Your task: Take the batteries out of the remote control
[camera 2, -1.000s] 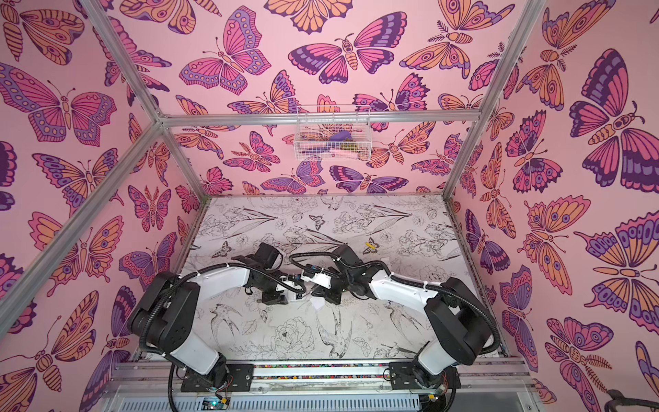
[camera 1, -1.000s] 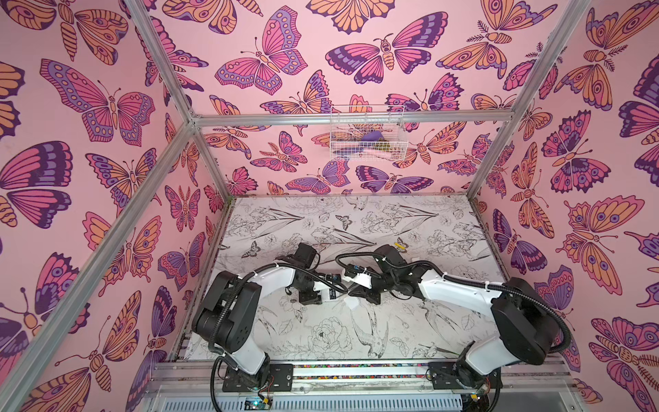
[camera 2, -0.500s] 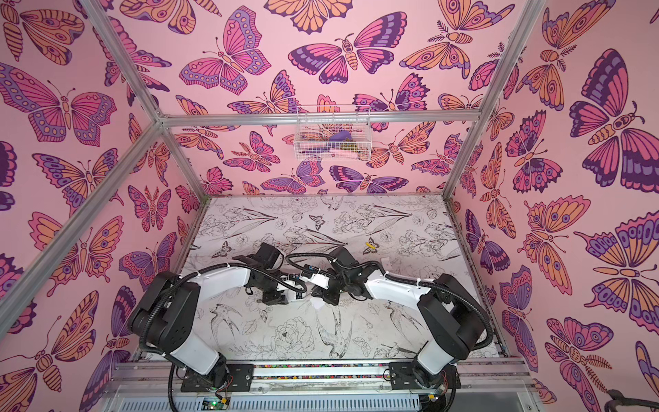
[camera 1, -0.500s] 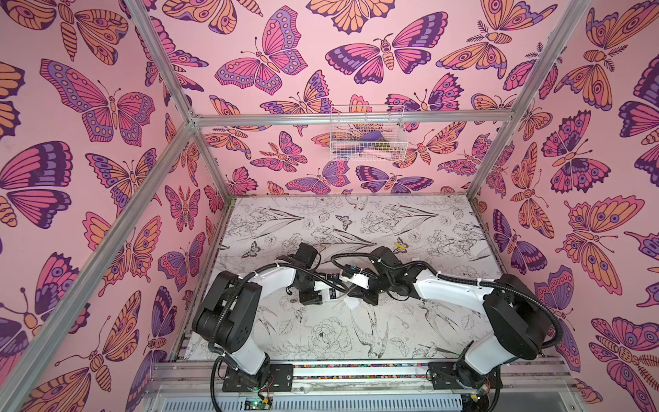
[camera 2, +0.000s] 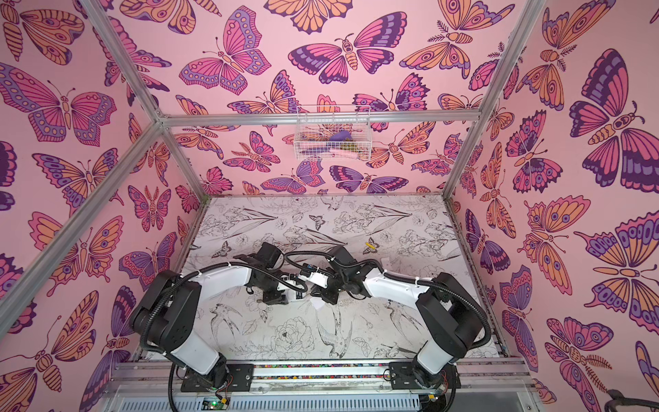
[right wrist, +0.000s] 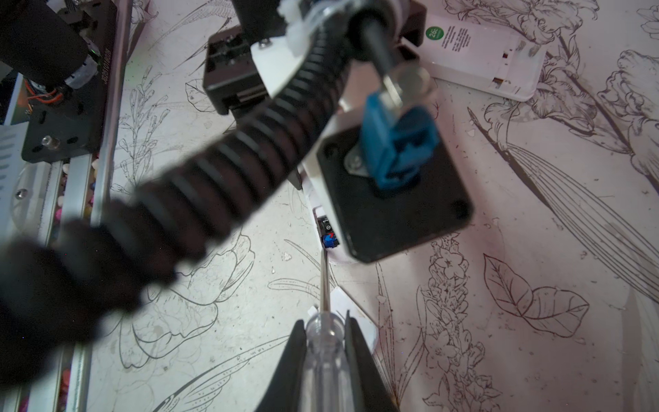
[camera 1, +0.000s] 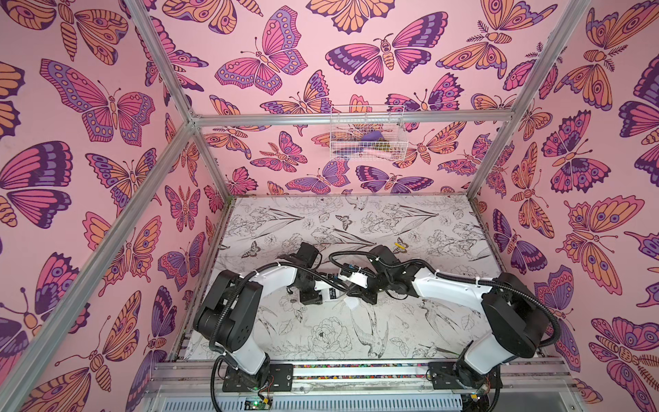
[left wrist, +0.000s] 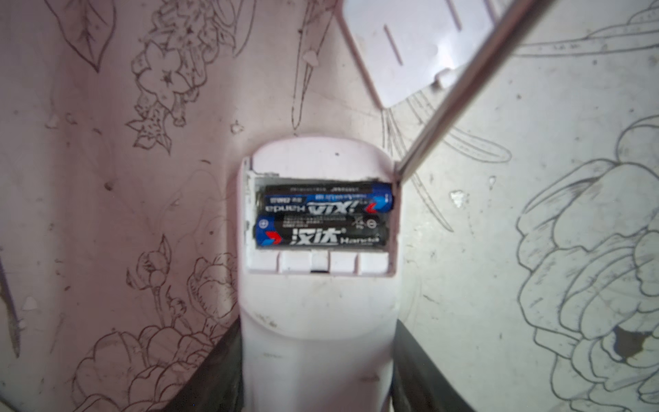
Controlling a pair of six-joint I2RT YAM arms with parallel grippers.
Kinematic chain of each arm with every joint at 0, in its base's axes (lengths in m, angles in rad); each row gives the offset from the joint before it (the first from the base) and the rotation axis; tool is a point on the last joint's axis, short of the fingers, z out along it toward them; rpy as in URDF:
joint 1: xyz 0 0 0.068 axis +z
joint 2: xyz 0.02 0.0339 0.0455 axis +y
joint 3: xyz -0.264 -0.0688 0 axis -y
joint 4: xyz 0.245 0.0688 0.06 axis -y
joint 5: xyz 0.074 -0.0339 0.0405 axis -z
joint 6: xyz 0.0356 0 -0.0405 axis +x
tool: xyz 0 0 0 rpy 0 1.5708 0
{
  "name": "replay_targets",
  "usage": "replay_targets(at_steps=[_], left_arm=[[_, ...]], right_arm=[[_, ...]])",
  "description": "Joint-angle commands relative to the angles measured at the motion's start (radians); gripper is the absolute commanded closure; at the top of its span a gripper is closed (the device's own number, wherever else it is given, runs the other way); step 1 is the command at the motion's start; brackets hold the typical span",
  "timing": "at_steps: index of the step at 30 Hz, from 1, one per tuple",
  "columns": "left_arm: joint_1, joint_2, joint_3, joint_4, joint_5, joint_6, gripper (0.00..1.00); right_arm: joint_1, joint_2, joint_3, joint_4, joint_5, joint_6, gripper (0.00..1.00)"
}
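My left gripper (left wrist: 317,356) is shut on the white remote control (left wrist: 317,321), one finger on each side. Its compartment lies open, with two black-and-blue batteries (left wrist: 321,217) side by side in it. My right gripper (right wrist: 326,324) is shut on the clear handle of a screwdriver (right wrist: 326,349). The screwdriver's metal shaft (left wrist: 460,96) reaches to the compartment's corner, beside one battery's blue end (right wrist: 330,240). In both top views the two grippers meet at mid-table (camera 1: 342,290) (camera 2: 303,285). One yellow battery (camera 1: 400,246) (camera 2: 371,245) lies farther back.
A white cover (left wrist: 410,46) (right wrist: 356,314) lies on the mat just beyond the remote, under the screwdriver. A second white remote (right wrist: 481,53) lies open nearby. A wire basket (camera 1: 367,137) hangs on the back wall. Metal rails (camera 1: 356,371) run along the front edge.
The right arm's elbow and shoulder have shifted slightly. The screwdriver stays at the remote, and the left arm has not moved.
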Motion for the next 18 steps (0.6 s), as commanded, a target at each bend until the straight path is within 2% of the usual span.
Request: replay_targets(at_steps=[1,7,13,18], left_arm=[[-0.007,0.041,-0.011,-0.050,-0.004,-0.032,0.50],[-0.007,0.046,-0.006,-0.049,-0.007,-0.044,0.53],[-0.009,0.039,-0.017,-0.045,-0.002,-0.057,0.55],[-0.009,0.026,-0.028,-0.042,0.013,-0.069,0.56]], right_arm=[[0.016,0.022,0.024,-0.060,-0.062,-0.028,1.00],[0.021,0.050,0.023,-0.029,-0.058,-0.020,1.00],[0.029,0.032,-0.070,0.146,0.022,0.043,1.00],[0.053,-0.016,-0.168,0.304,0.101,0.043,1.00]])
